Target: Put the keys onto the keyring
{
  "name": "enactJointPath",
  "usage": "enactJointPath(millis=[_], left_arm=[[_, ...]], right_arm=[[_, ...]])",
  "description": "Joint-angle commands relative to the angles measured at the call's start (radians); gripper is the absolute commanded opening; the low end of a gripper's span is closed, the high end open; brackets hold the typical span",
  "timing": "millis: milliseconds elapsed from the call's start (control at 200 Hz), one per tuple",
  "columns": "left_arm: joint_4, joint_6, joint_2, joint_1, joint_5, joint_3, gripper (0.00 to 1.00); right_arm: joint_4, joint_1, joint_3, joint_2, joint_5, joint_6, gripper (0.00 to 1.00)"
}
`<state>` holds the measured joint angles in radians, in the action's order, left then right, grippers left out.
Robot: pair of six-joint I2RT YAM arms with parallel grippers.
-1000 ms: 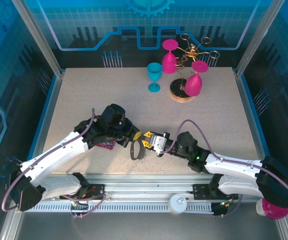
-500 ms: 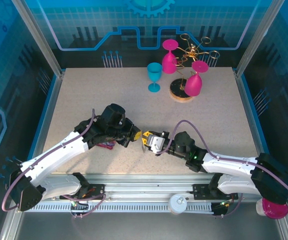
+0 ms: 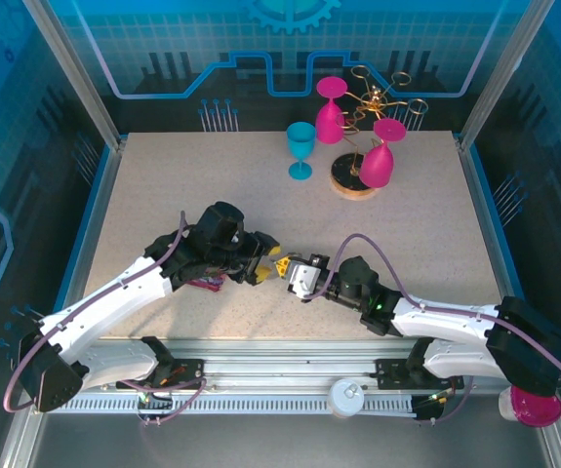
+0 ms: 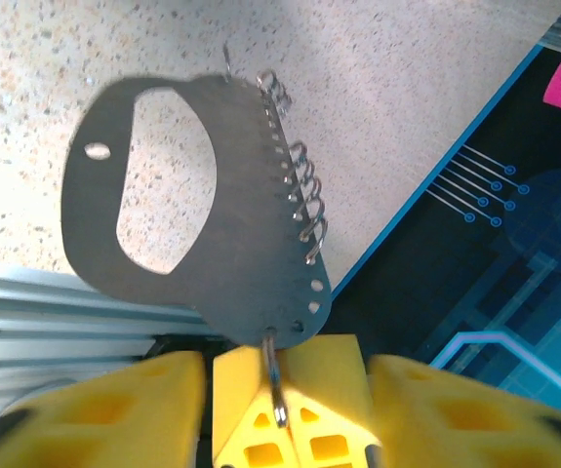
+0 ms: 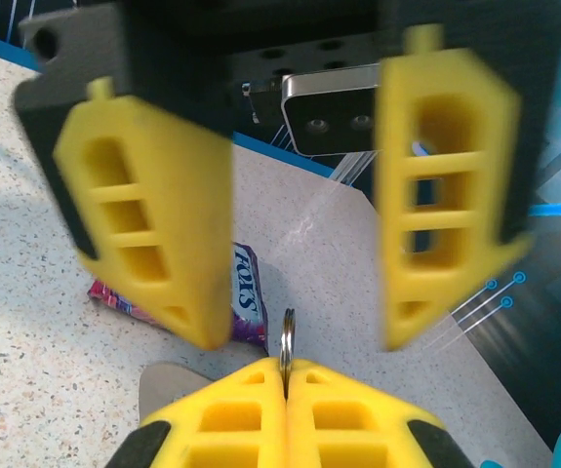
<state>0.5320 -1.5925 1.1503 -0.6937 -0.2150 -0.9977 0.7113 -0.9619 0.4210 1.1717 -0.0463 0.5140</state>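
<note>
Your job is not done yet; no key hangs on the keyring (image 4: 231, 244) that you can see. The keyring is up off the table (image 3: 212, 185), in the gap between your two arms, near the front edge.

Your right gripper (image 5: 285, 375) is pinched tight; its two yellow fingers are pressed together on one small silver wire ring (image 5: 286, 336) at the end of the grey loop, so the whole keyring hangs from that one pinch. In the left wrist view the flat grey loop stands up from that pinch, and a row of silver wire rings runs down one edge of it.

Your left gripper (image 3: 265, 259) is wide open and has nothing in it; its fingers sit one on each side of the right gripper's pinched tip, close but not touching.

The keys are the missing part; you cannot pick out the little silver key or its red tag in any view. A purple snack packet (image 5: 246, 292) lies on the table just past the grippers, under the left arm; it is not part of the job.

So I think you have the ring held ready, and that is all; you must find the keys, pick them up, and slip them onto a wire ring.
</note>
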Motion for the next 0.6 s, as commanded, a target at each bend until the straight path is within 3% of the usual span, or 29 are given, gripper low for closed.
enactJointPath(millis=[0,75,200,310,440,595], left_arm=[[-0.014,0.172,-0.045,0.017,0.112,-0.010,0.83],[0.007,0.362,-0.086,0.021,0.262,-0.031,0.90],[-0.042,0.748,-0.152,0.021,0.486,-0.026,0.92],[-0.222,1.139,-0.206,0.021,0.519,0.048,0.90],[-0.413,1.522,-0.243,0.022,0.366,0.152,0.88],[-0.402,1.877,-0.235,0.019,0.014,0.181,0.88]], right_arm=[[0.028,-0.006,0.010,-0.050,-0.008,-0.080,0.00],[-0.048,0.022,0.012,-0.102,0.031,-0.169,0.00],[-0.295,0.095,0.066,-0.198,0.135,-0.332,0.00],[-0.536,0.167,0.147,-0.254,0.242,-0.447,0.00],[-0.731,0.233,0.232,-0.273,0.352,-0.509,0.00],[-0.919,0.269,0.341,-0.262,0.477,-0.428,0.00]])
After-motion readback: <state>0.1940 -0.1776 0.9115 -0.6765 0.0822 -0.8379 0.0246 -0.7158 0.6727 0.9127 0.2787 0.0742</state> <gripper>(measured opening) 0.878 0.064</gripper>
